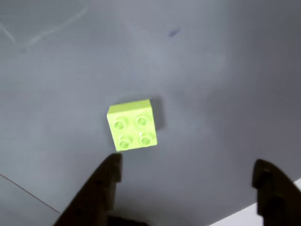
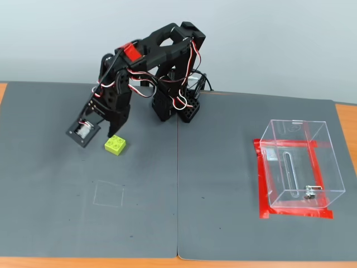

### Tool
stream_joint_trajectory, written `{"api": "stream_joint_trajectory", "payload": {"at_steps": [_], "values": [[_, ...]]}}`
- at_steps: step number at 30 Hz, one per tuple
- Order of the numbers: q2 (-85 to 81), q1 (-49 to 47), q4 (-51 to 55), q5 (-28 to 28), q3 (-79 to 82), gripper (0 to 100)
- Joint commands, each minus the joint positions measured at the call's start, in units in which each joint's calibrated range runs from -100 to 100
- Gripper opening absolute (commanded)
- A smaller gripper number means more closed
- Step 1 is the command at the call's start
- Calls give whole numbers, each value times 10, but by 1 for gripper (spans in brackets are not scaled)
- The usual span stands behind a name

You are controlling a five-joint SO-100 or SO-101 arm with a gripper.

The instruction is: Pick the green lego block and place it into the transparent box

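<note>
The green lego block (image 1: pixel 131 125) is a small lime brick with four studs, lying flat on the grey mat. In the wrist view it sits just ahead of my open gripper (image 1: pixel 188 164), nearer the left finger (image 1: pixel 109 173) than the right finger (image 1: pixel 270 181). In the fixed view my gripper (image 2: pixel 114 129) hovers right above and behind the block (image 2: pixel 115 145), not touching it. The transparent box (image 2: pixel 298 167) stands empty far to the right, on red tape (image 2: pixel 262 187).
The arm's base (image 2: pixel 178 106) stands at the back centre of the dark mat. A faint chalk square (image 2: pixel 109 194) is drawn in front of the block. Orange table edges (image 2: pixel 346 120) show beyond the mat.
</note>
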Motion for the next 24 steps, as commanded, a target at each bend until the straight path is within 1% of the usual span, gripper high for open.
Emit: {"api": "stream_joint_trajectory", "payload": {"at_steps": [1,4,8,14,20,24], "values": [[-2,-2,2,0,31,32],[-2,-20,0,3,61,32],[-2,-45,-4,7,61,32],[-17,-48,-9,65,69,32],[-28,-45,-38,102,69,32],[-20,-22,-40,127,69,32]]}}
